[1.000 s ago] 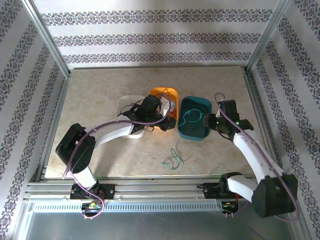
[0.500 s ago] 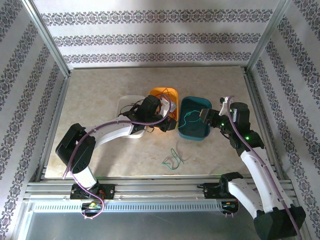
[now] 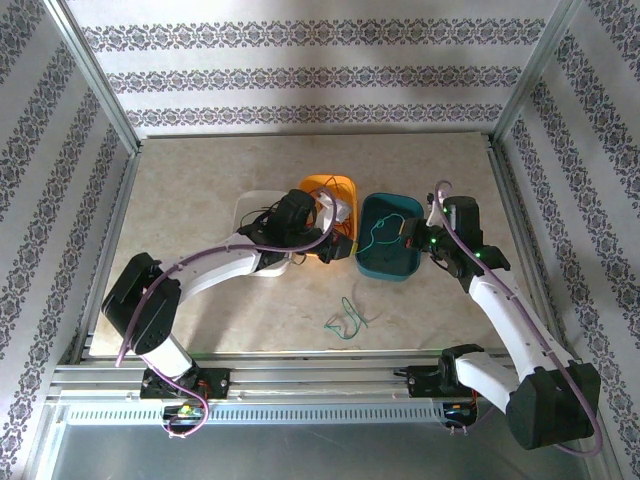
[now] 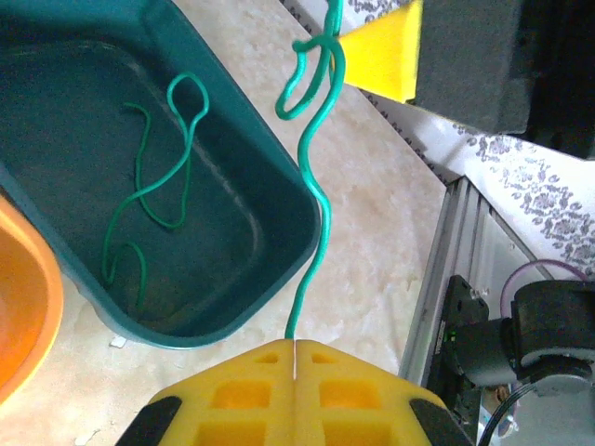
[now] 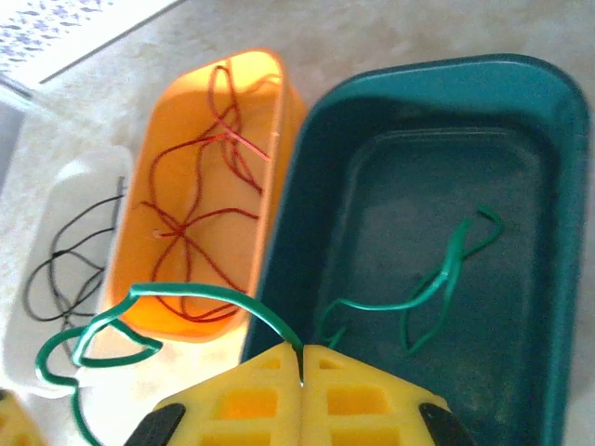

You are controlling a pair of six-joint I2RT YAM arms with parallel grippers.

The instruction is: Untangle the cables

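Note:
One green cable (image 4: 316, 200) runs loosely between both grippers above the teal tub (image 3: 388, 268). My left gripper (image 4: 294, 344) is shut on its lower end, beside the tub's near-left corner (image 3: 343, 247). My right gripper (image 5: 300, 353) is shut on the other end, at the tub's right rim (image 3: 408, 232); the cable arcs left from it into a loop (image 5: 102, 339). A second green cable (image 5: 446, 269) lies inside the teal tub. Red cables (image 5: 200, 190) lie in the orange tub (image 3: 318, 185), black ones (image 5: 65, 265) in the white tub (image 3: 250, 205). Another green cable (image 3: 345, 318) rests on the table.
The three tubs stand side by side mid-table, white, orange, teal from left to right. An aluminium frame rail (image 3: 510, 200) runs along the table's right edge, with patterned walls around. My right arm (image 3: 505, 310) stretches back along the right side.
My right arm has changed posture, its wrist swinging a little toward the teal tub's right rim. My left arm's base link has shifted slightly left. My left gripper stays shut on the green cable, and my right gripper has closed on it.

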